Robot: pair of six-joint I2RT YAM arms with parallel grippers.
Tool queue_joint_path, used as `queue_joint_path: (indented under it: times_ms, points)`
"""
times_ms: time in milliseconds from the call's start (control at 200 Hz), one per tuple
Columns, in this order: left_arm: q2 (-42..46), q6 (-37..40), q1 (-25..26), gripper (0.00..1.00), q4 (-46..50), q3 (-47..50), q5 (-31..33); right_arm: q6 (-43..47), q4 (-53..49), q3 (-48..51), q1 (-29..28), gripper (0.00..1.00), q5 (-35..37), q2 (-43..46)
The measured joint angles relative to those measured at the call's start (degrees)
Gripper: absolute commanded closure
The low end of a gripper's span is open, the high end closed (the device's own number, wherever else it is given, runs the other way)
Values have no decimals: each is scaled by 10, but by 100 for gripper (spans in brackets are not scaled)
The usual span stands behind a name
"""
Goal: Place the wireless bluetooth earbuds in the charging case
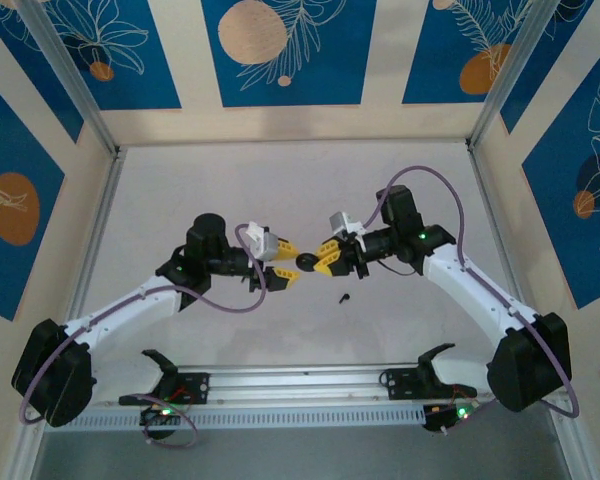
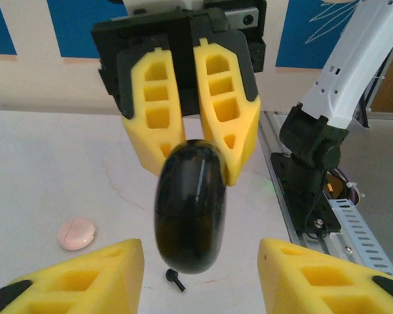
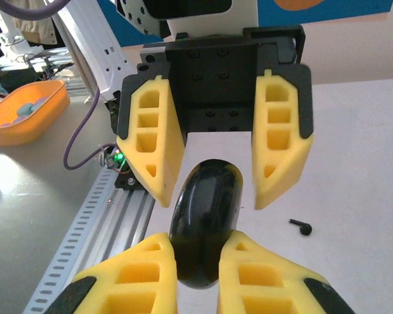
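Note:
The charging case point(image 1: 307, 262) is a glossy black oval, closed, held in the air between the two arms. My right gripper point(image 3: 198, 252) is shut on its near end point(image 3: 206, 222). My left gripper point(image 2: 200, 261) faces it from the other side, open, its yellow fingers point(image 2: 121, 268) standing either side of the case point(image 2: 190, 206) with a gap on each side. One black stemmed earbud point(image 2: 175, 279) lies on the table under the case, also seen from above as the earbud point(image 1: 344, 297) and, from the right wrist, as the earbud point(image 3: 301, 227).
A pink round disc point(image 2: 76, 233) lies on the table right of the case. An aluminium rail point(image 1: 300, 380) runs along the near edge by the arm bases. An orange bowl point(image 3: 26, 111) sits off the table beyond the rail.

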State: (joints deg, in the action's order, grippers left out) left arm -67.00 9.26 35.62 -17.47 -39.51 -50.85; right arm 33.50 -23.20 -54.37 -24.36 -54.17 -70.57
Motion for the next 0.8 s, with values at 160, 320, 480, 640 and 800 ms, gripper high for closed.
queue_joint_path:
  times_ms: [160, 320, 480, 640, 800]
  points:
    - [-3, 3, 0, 66, 9, -6, -4, 27, -21, -23, -7, 86, -4, -21]
    - [-3, 5, -3, 73, 21, -9, -3, 41, -43, -41, -9, 86, -13, -38]
    - [-2, 16, -3, 83, 31, -12, -4, 49, -52, -48, -10, 86, -18, -46]
    - [0, 18, -4, 76, 37, -12, -4, 51, -56, -48, -10, 86, -18, -47]
    - [2, 18, -4, 76, 39, -12, -3, 49, -51, -49, -12, 86, -16, -49]
